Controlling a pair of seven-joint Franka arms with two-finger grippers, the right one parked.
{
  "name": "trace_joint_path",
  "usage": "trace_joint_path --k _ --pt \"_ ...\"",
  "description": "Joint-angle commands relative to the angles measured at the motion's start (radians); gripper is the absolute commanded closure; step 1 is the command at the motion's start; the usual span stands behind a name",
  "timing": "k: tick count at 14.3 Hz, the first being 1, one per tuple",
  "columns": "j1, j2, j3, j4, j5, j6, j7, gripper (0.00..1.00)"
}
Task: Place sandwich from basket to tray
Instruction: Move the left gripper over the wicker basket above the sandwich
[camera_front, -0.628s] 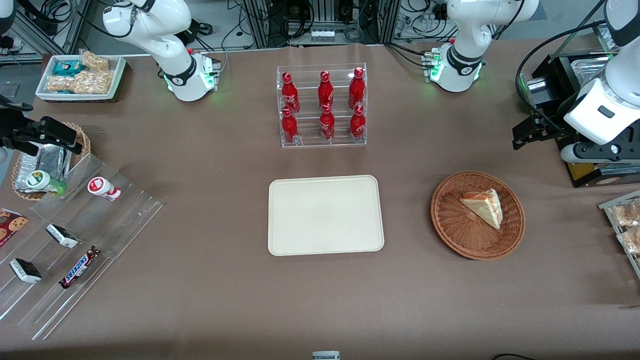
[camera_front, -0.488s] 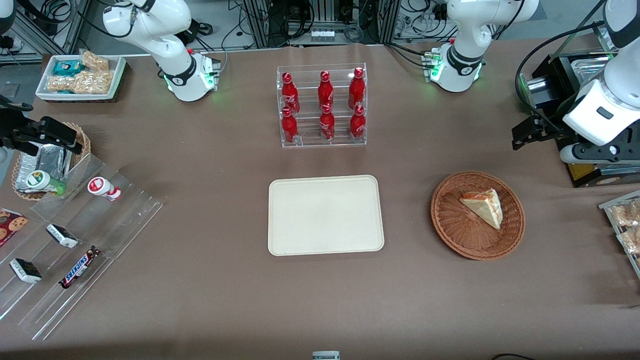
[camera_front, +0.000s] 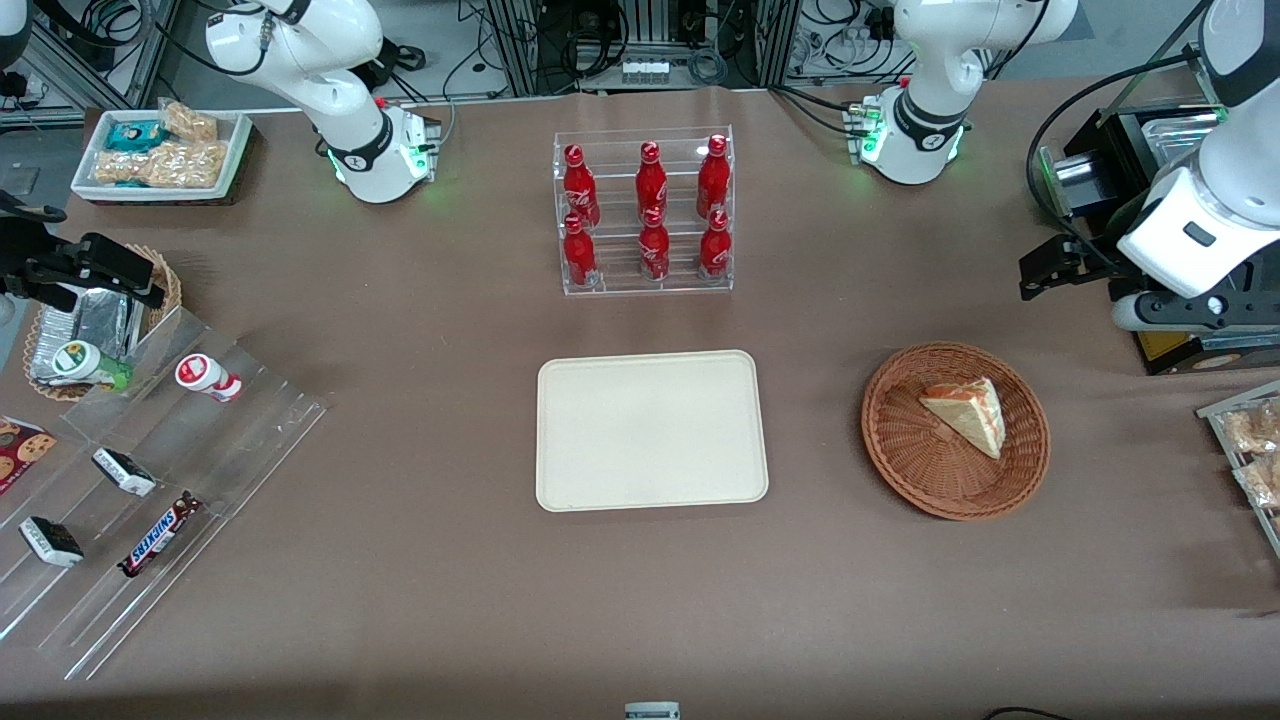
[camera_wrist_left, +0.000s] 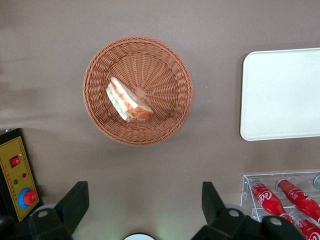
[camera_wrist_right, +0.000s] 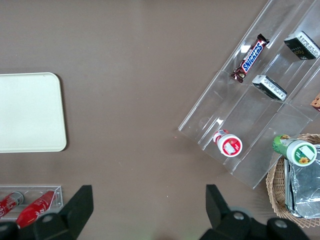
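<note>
A clear rack of red bottles (camera_front: 647, 212) stands farther from the front camera than the tray (camera_front: 651, 430). Beside the tray, toward the working arm's end, the sandwich (camera_front: 966, 411) lies in the basket (camera_front: 900, 450). The pincer (camera_wrist_left: 145, 207) hangs above bare counter (camera_front: 640, 600) near the basket, fingers (camera_wrist_left: 75, 202) wide apart, holding nothing, the arm reaching in from the counter's end.

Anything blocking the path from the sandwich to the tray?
Nothing visible. Bare table lies between the round wicker basket holding the triangular sandwich and the cream rectangular tray. The open end effector hovers above the table beside the basket.
</note>
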Motion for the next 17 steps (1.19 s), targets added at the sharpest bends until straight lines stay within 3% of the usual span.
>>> trace_joint_path --k 1,8,17 --pt "-0.007 -0.005 0.010 -0.042 -0.003 0.000 -0.002 0.00" --pt "-0.006 0.162 0.015 -0.110 0.016 0.144 -0.012 0.00" --pt "0.023 0.178 0.052 -0.445 0.016 0.584 -0.049 0.00"
